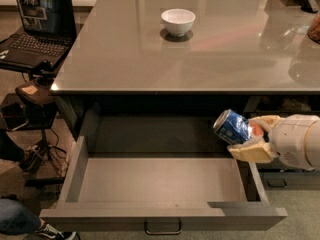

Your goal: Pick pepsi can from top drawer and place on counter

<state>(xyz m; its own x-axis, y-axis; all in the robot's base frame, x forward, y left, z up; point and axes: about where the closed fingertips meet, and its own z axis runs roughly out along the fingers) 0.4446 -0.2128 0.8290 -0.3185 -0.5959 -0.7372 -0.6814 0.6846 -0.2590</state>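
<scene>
The pepsi can (232,126) is blue with a silver end. It lies tilted in my gripper (248,136), which is shut on it. The gripper holds the can in the air above the right end of the open top drawer (160,181), just below the front edge of the counter (200,54). The gripper's tan fingers (252,151) wrap the can from the right. The white arm comes in from the right edge. The drawer's grey floor is bare, and its dark handle (162,229) shows at the front.
A white bowl (178,21) stands on the counter near the back middle. A side stand with an open laptop (37,24) is at the left. A person's shoe and leg (30,224) are at the bottom left.
</scene>
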